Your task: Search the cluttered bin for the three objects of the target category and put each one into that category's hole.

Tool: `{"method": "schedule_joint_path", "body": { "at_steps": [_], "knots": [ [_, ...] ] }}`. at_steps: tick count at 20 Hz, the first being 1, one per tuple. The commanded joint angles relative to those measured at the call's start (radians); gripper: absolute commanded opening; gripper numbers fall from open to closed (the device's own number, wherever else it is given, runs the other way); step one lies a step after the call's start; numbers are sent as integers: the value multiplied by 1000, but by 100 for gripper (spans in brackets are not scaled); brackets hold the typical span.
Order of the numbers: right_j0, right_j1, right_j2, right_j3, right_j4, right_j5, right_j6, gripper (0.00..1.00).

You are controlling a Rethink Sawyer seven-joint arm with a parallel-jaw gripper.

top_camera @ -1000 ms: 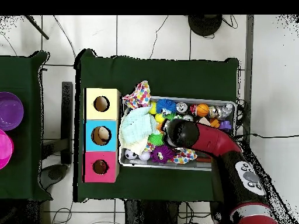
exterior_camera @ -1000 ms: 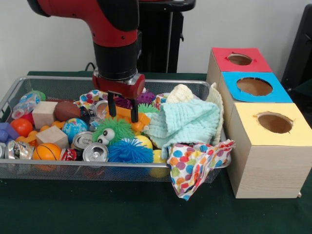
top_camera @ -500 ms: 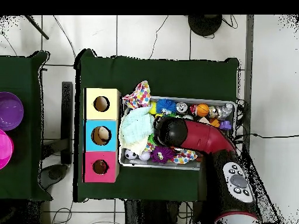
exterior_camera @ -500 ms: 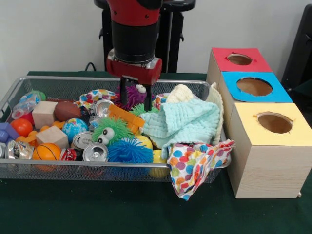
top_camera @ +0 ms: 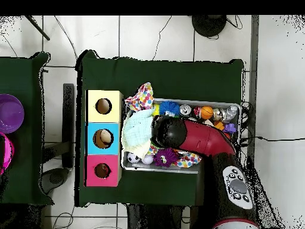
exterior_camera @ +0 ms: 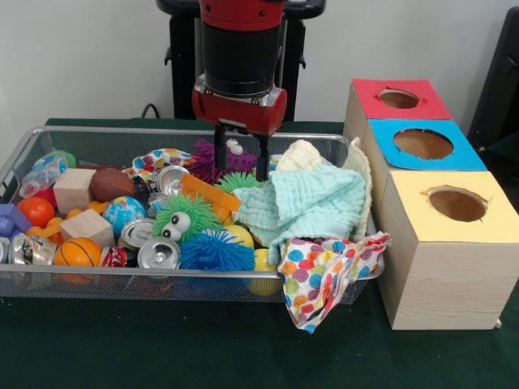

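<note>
Covering the table (exterior_camera: 162, 348), dark green cloth; white tiled floor (top_camera: 179, 36) around.

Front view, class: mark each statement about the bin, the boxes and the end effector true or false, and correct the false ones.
1. The end effector hangs open above the purple spiky toy. True.
2. The box nearest the camera has a red top. False: the yellow-topped box is nearest; the red-topped box is farthest.
3. A polka-dot cloth drapes over the wire bin's rim. True.
4. The end effector grips the mint green cloth. False: it holds nothing.
5. An orange mini basketball lies in the bin. True.
</note>
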Motion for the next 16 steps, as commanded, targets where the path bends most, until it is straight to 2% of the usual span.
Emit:
{"method": "schedule_joint_path", "body": {
  "at_steps": [1, 8, 13, 16],
  "knots": [
    [5, 53, 4, 67, 51, 9, 190, 100],
    [11, 163, -17, 45, 28, -136, 198, 100],
    [5, 190, -21, 72, 52, -145, 211, 100],
    [36, 213, -53, 68, 58, -187, 245, 100]
  ]
}}
